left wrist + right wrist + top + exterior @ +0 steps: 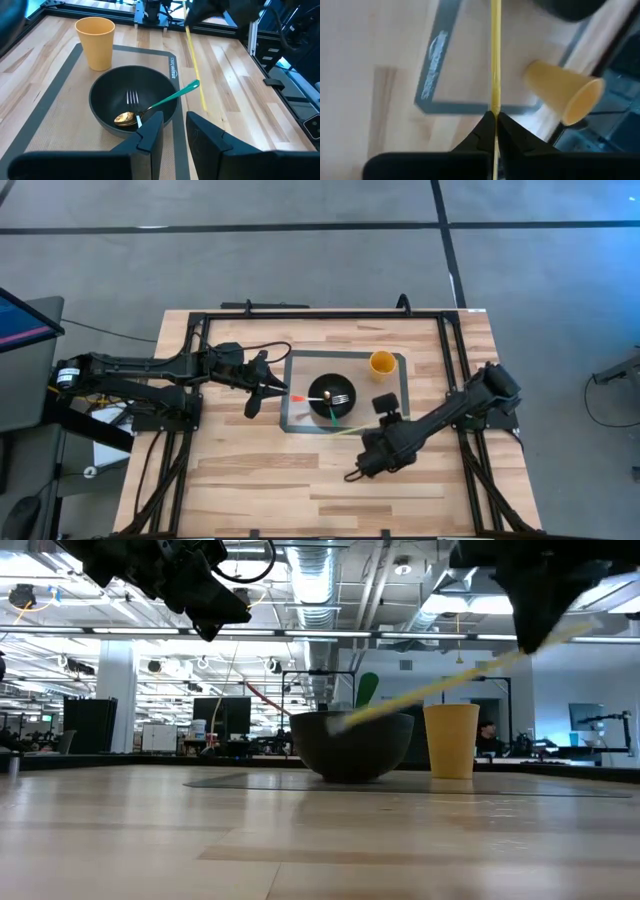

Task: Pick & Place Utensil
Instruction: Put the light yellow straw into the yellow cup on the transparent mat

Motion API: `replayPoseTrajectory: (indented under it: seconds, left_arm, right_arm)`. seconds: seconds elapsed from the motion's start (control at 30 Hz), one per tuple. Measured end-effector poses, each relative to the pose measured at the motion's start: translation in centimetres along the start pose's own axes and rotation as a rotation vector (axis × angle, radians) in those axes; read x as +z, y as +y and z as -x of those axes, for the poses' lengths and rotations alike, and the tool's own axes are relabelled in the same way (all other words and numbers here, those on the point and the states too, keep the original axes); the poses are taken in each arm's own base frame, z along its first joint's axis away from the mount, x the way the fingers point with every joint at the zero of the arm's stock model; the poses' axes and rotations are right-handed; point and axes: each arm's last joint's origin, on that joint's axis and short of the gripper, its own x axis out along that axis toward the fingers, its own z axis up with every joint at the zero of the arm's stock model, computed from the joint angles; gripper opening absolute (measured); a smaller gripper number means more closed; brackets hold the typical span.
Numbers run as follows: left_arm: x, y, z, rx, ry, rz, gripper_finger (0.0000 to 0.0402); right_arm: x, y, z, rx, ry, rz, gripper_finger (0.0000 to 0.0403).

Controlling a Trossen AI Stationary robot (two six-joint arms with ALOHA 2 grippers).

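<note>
A black bowl (313, 384) stands on a grey mat (296, 366), and a yellow cup (382, 363) stands upright at the mat's far right corner. Inside the bowl (106, 95) lie a silver fork (131, 97) and a gold spoon (125, 118), whose teal handle (176, 96) leans on the rim. My left gripper (272, 390) (174, 131) hovers open left of the bowl and touches nothing. A red tip (297, 395) shows just past its fingers. My right gripper (378, 423) (494, 120), right of the bowl, is shut on a long thin yellow utensil (350, 428). My right gripper pinches the yellow utensil's thin handle (494, 102) between its two fingertips, and the handle runs straight out past them. The utensil is lifted clear of the table. It slants down from the gripper (535, 625), and its free end (340, 721) is beside the bowl.
Black rails (300, 314) frame the wooden table along its far edge and both sides. Bare wood (260, 480) lies along the near side. The left arm reaches in level from the table's left, and the right arm slants in from the right.
</note>
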Motion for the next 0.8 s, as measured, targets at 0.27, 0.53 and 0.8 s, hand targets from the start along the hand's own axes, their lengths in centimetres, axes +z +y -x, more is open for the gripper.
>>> replayPoseTrajectory:
  seconds: [0.27,0.53,0.8]
  left_arm:
    - [0.0,0.0,0.0,0.000,0.000,0.000,0.0085]
    - [0.0,0.0,0.0,0.000,0.000,0.000,0.0085]
    - [0.0,0.0,0.0,0.000,0.000,0.000,0.0085]
  right_arm:
    - [-0.3,-1.5,0.8,-0.175,-0.081,-0.017,0.0003]
    - [-0.2,-3.4,0.4,-0.369,-0.088,-0.051,0.0001]
    - [-1.1,-8.1,-0.9,-0.332,-0.026,-0.192,0.0001]
